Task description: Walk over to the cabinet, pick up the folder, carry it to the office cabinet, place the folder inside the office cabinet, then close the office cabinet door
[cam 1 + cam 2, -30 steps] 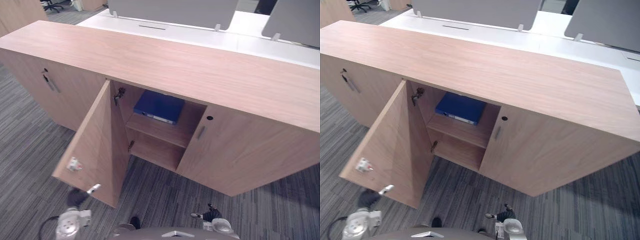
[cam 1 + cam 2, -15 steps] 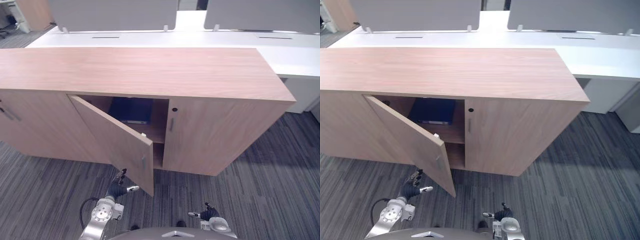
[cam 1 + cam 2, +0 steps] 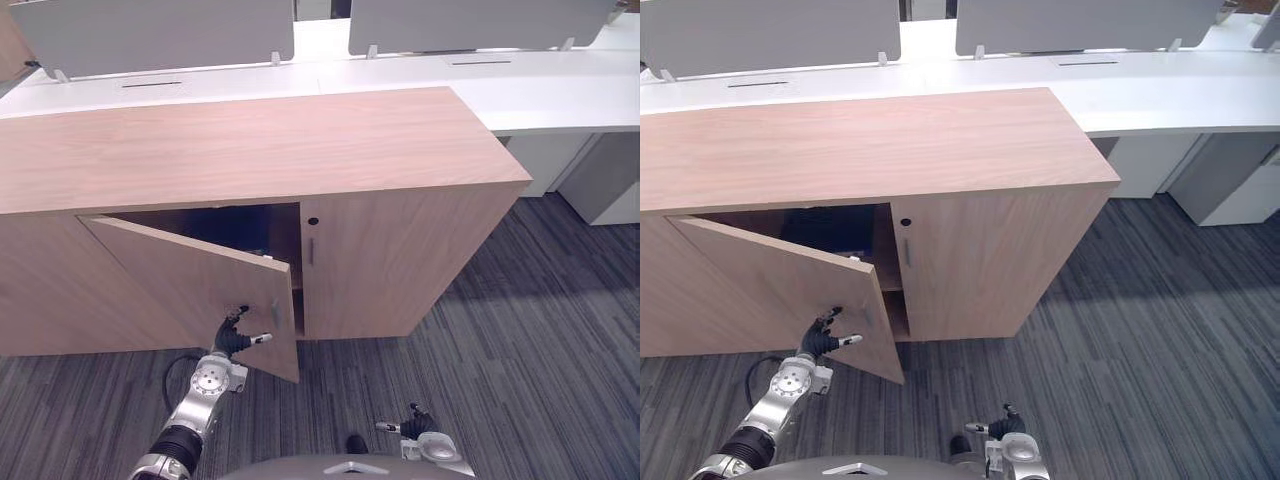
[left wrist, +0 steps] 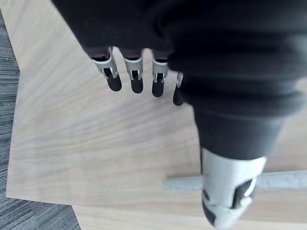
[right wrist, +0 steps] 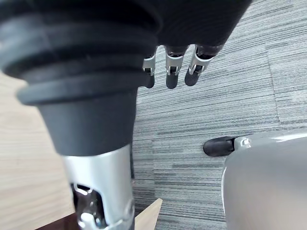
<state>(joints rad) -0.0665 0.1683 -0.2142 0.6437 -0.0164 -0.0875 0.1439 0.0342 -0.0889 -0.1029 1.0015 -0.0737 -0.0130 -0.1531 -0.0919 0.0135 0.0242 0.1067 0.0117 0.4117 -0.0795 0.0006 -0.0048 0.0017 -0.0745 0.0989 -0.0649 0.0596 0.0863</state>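
**A:** The door (image 3: 190,285) has swung more shut than it was a moment ago. The left hand (image 3: 238,338) has come up close to it. The whole picture has slid too, so the head has turned.

**B:** Where is the folder?

**A:** The blue folder (image 3: 825,227) is inside the office cabinet (image 3: 250,140), in the dark gap behind the door. No hand holds it.

**B:** What is the left hand doing?

**A:** Its fingers (image 4: 135,79) are stretched out and point at the outside of the door. They are near the door's right edge, by the grey handle (image 4: 182,183). They hold nothing. I cannot tell if the tips touch the wood.

**B:** And the right hand?

**A:** The right hand (image 3: 1000,428) hangs low and near, over the carpet (image 3: 520,330). Its fingers are loose and empty.

**B:** How will the door feel to push?

**A:** I think it is a stiff, flat board that will not bend. It hangs on its left side, so it should swing easily. The wood looks smooth, so fingers may slide on it.

**B:** Where is the best place to push?

**A:** On the right side, by the handle, far from where the door hangs. A flat push should do, with no need to grab. The folder looks to sit well back, so I think the door will miss it.
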